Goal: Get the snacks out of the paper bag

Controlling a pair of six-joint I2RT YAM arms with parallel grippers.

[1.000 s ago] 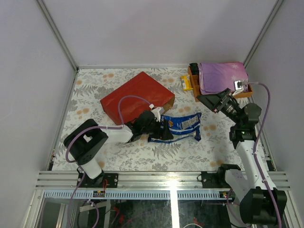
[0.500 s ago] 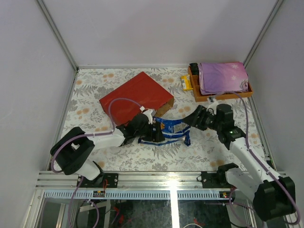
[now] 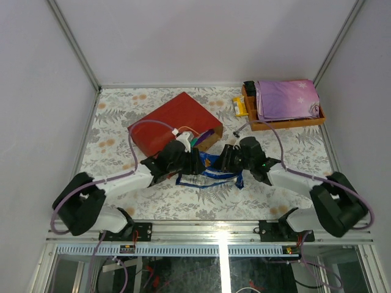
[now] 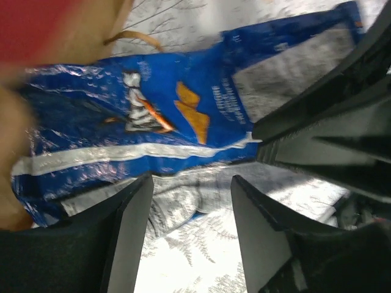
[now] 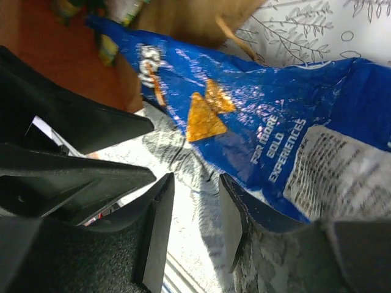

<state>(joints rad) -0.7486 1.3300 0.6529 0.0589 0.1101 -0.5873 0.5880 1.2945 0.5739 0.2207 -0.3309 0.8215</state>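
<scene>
**A:** Where is the snack?

**B:** A long blue-and-white packet (image 4: 183, 116) lies flat on the fern-patterned table (image 3: 116, 131). It is just outside the mouth of the red paper bag (image 3: 174, 117). The bag lies on its side with its brown inside showing.

**A:** What does the packet look like?

**B:** It is glossy and crinkled. It is deep blue with a white stripe, printed orange triangular chips, and a grey text panel at one end.

**A:** And the grippers?

**B:** The left gripper (image 4: 190, 183) and right gripper (image 5: 195, 180) face each other across the packet. The left jaws stand fairly wide and the right jaws narrower. Tablecloth shows in both gaps, and nothing is clamped.

**A:** Anything inside the bag?

**B:** Yes, green and purple packets (image 3: 198, 139) show at its mouth.
</scene>
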